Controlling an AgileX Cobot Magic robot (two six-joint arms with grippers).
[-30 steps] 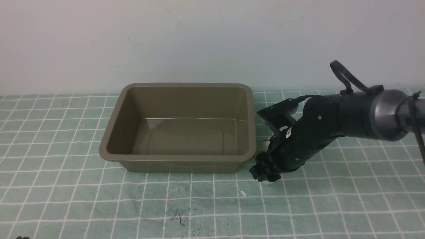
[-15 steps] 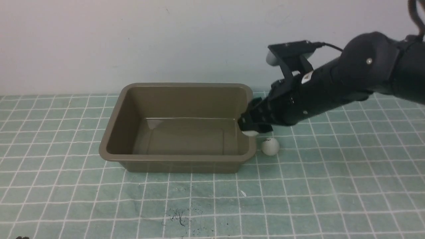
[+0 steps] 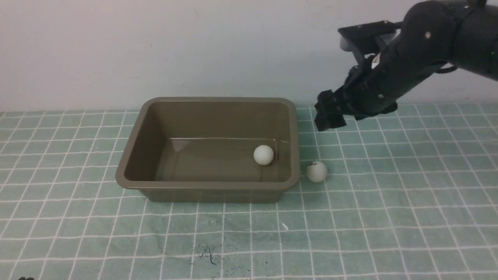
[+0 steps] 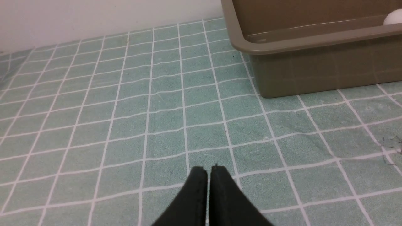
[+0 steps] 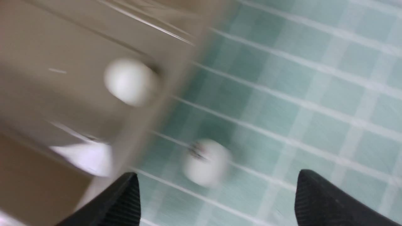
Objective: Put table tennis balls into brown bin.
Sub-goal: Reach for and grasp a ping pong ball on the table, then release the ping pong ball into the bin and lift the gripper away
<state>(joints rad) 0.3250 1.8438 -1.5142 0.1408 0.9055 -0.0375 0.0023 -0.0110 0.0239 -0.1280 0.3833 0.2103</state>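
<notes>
Front view: the right hand [image 3: 330,120] points down-left, raised to the right of the brown bin [image 3: 218,185].

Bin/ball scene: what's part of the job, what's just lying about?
Job:
- brown bin
- ball inside it
- ball on the cloth, right of the bin
- right gripper, open

Not job:
- green checked cloth
- small white fleck on the cloth
</notes>
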